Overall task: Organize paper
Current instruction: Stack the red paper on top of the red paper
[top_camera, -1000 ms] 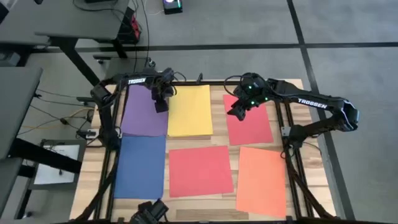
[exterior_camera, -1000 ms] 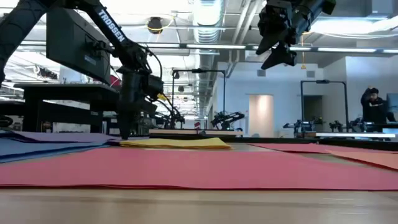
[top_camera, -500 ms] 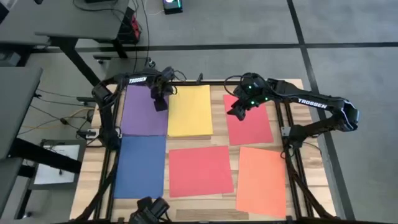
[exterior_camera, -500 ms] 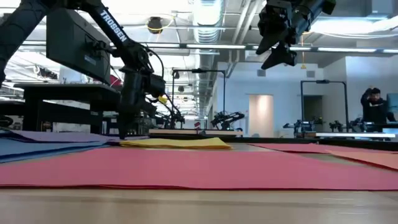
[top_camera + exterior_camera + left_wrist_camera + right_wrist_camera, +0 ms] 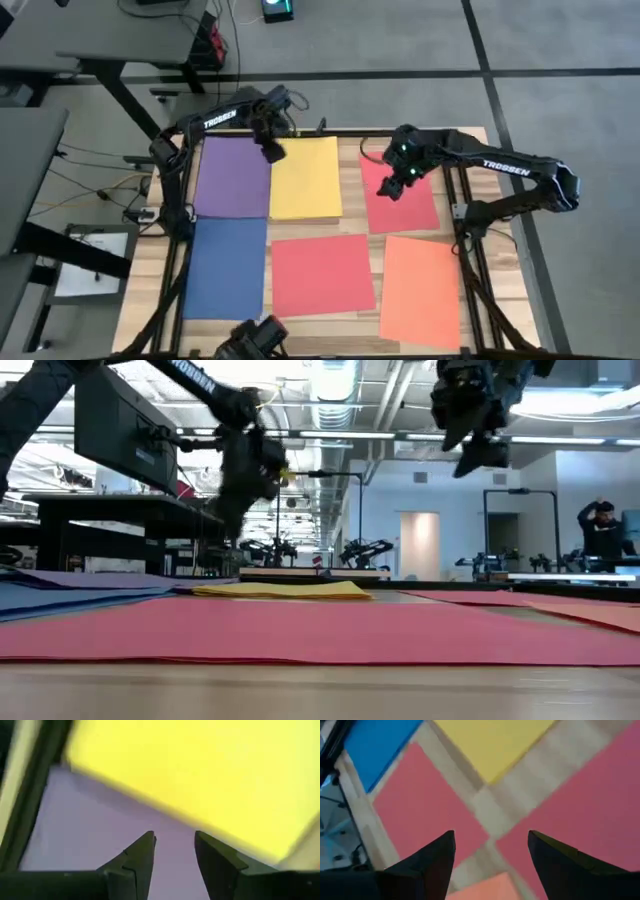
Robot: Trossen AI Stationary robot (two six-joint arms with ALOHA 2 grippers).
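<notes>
Six sheets of paper lay flat on the table point(image 5: 350, 150), none overlapping much. Taking the yellow sheet point(image 5: 305, 178) as landmark: the left claw point(image 5: 270, 150) hung empty, slightly parted, above its far-left corner beside the purple sheet point(image 5: 232, 178). The right claw point(image 5: 392, 188), partly open and empty, hovered over the pink sheet point(image 5: 402, 198) just right, probably nearer that one.

Both the left gripper point(image 5: 272, 150) and the right gripper point(image 5: 392, 188) hang above flat paper point(image 5: 306, 177); nothing upright blocks the worktop point(image 5: 352, 225) below.
</notes>
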